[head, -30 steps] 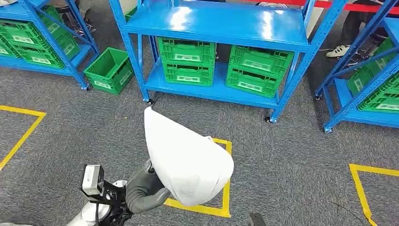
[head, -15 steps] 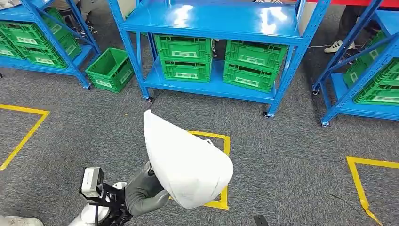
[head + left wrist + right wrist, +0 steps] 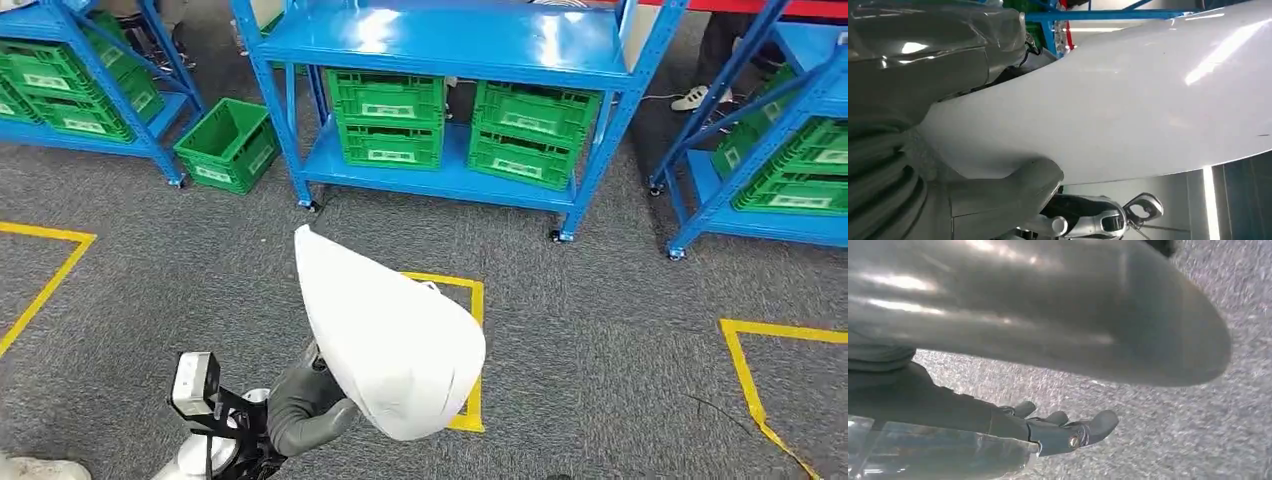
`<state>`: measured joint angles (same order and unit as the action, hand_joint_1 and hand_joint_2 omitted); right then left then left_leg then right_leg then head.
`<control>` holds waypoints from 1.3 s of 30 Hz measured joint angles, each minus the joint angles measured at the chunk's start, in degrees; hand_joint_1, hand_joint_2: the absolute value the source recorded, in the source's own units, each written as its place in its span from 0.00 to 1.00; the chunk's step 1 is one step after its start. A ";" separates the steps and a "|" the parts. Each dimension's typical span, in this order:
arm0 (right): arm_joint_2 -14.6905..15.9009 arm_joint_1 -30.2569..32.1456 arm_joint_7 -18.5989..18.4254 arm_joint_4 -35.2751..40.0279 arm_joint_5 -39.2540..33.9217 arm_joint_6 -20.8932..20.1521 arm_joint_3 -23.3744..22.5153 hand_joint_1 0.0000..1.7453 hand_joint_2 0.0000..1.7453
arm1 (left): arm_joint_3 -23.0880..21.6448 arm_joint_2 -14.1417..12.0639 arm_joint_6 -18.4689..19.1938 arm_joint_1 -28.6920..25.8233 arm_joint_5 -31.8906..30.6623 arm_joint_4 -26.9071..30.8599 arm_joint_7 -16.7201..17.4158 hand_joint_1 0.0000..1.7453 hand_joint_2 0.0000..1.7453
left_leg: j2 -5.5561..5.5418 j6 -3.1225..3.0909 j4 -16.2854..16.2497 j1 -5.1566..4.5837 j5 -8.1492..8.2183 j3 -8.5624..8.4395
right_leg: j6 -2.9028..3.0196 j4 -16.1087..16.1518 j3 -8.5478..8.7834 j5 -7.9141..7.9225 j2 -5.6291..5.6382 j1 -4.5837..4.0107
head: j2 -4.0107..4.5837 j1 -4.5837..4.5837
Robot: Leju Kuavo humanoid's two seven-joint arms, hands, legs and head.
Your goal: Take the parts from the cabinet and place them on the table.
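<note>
Currently we carry the white shell part (image 3: 390, 340) in our left hand (image 3: 305, 408), fingers gripping its lower end, well short of the blue rack (image 3: 450, 50). Right hand (image 3: 1063, 430) hangs, fingers apart, holding nothing. Risk: the smooth, bulky part slips while walking.

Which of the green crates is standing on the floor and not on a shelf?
The open green crate on the grey carpet, between the left rack and the middle blue rack. All other green crates sit on the racks' lower shelves.
</note>
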<state>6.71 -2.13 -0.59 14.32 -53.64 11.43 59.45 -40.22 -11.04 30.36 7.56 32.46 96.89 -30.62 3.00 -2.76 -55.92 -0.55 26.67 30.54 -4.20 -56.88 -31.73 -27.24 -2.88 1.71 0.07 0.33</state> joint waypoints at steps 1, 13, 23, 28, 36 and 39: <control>0.04 -0.11 -0.02 0.00 0.17 0.37 0.00 0.00 0.00 | 0.20 0.00 -0.19 -0.14 -0.07 0.02 -0.24 1.00 1.00 | 0.30 0.40 -0.55 -0.47 0.30 0.54 | 0.93 -0.25 0.04 -0.05 0.13 -0.32 | 0.00 0.00; 0.98 0.33 0.15 0.00 0.61 1.27 0.02 0.00 0.00 | 1.22 -0.17 -1.18 -2.04 -2.40 0.02 -1.99 1.00 1.00 | -3.05 1.64 -14.81 0.75 6.95 5.64 | 3.86 -0.41 -2.29 2.20 5.84 -0.46 | 0.00 0.33; 0.83 -0.01 0.78 0.72 -0.76 1.18 -0.11 0.00 0.00 | 2.12 0.35 -1.51 -1.52 -3.19 1.16 -2.06 1.00 1.00 | -3.49 -1.40 1.90 0.58 -0.43 -1.37 | 2.67 -6.03 -7.02 0.35 4.80 -0.92 | -0.02 0.00; 0.92 0.07 1.36 0.72 -1.55 0.92 -0.33 0.00 0.00 | 1.84 0.48 -1.16 -1.42 -3.15 1.14 -1.09 1.00 1.00 | 0.42 -0.80 1.44 0.51 -0.94 0.05 | 0.82 -14.11 -8.57 -2.99 3.12 0.00 | 0.00 -0.07; 0.35 1.26 2.21 0.61 -2.47 0.39 -0.74 0.00 0.00 | 1.44 0.48 -1.70 -0.52 -3.13 1.62 -0.55 1.00 1.00 | 2.89 1.84 -1.10 0.86 0.07 1.34 | 2.42 0.25 -0.37 0.79 1.95 0.32 | 0.00 0.17; 0.00 1.27 2.27 0.52 -2.62 0.44 -1.05 0.00 0.00 | 1.07 0.39 -1.68 -0.42 -3.08 2.03 -0.11 1.00 1.00 | -2.54 2.64 -10.92 1.22 6.94 5.08 | 3.23 0.22 -0.94 1.30 3.35 0.25 | 0.00 0.28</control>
<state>6.71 -0.87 1.68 14.84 -56.26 11.87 58.40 -39.14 -10.64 28.68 7.14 29.37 98.92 -30.73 0.45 -0.12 -66.85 0.67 33.61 35.62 -0.98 -56.66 -32.66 -25.95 0.47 1.95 0.07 0.61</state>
